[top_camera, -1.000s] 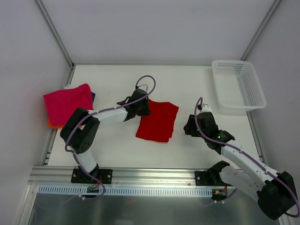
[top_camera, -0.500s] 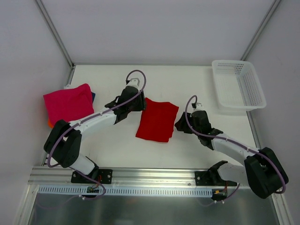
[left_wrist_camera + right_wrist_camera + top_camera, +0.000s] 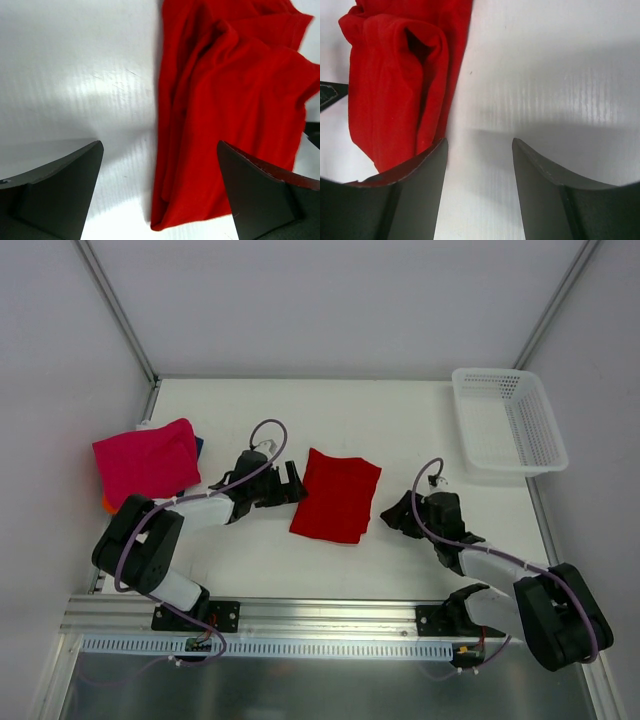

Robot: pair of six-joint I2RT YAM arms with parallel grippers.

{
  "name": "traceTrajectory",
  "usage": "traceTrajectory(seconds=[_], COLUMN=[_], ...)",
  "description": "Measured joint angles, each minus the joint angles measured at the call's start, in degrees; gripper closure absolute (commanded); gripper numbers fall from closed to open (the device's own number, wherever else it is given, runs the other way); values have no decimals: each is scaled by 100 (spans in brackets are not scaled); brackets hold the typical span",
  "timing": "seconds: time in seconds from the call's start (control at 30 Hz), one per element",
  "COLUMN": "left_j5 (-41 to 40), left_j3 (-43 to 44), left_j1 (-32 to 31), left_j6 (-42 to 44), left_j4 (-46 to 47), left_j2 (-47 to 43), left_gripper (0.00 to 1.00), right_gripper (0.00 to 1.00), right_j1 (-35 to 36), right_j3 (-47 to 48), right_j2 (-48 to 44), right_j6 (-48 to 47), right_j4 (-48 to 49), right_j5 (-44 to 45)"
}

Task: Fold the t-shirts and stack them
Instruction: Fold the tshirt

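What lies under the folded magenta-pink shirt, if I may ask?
Under the magenta-pink shirt, a blue edge shows at its right and an orange corner at its near left; the rest is covered.

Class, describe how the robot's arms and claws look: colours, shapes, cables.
The left arm and right arm have white links, bulky black joints and a looping purple cable each. The left claw and right claw have two dark, wedge-shaped fingers.

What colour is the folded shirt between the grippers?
The shirt is plain bright red, clearest in left wrist view.
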Motion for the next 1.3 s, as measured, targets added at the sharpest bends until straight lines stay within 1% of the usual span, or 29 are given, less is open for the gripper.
traceTrajectory(seconds=[0.13, 0.3, 0.33, 0.47, 0.53, 0.63, 0.73, 0.83, 1.1, 1.3], left_j5=[584, 1491, 1690, 2146, 2264, 2302, 2302, 2304, 2306, 2277], left_j3=[-188, -522, -575, -634, -649, -649, -640, -595, -293, 24], left_j1=[120, 466, 535, 632, 632, 632, 632, 629, 616, 376], left_j6=[-151, -577, -702, -964, -1005, -992, -953, -859, -623, -492], left_j4=[463, 1681, 1996, 2732, 2868, 2846, 2769, 2625, 2013, 1794], left_j2=[44, 437, 557, 933, 1001, 1003, 992, 973, 975, 1165], left_gripper=[1, 1, 1, 1, 1, 1, 1, 1, 1, 1], right_gripper=[41, 41, 41, 41, 41, 41, 41, 41, 40, 40], right_j1=[-227, -463, -511, -595, -610, -601, -570, -566, -516, -245], right_j3=[-251, -444, -487, -494, -413, -267, -240, -267, -308, -90], right_j2=[127, 896, 1261, 2603, 3340, 4072, 4253, 4253, 4197, 4291], right_j6=[267, 706, 876, 1425, 1764, 2100, 2197, 2227, 2238, 2291], right_j4=[568, 1902, 2426, 4194, 5045, 5862, 6144, 6201, 6196, 6116], right_j5=[-407, -1014, -1174, -1637, -1864, -2079, -2090, -2074, -2068, -2035])
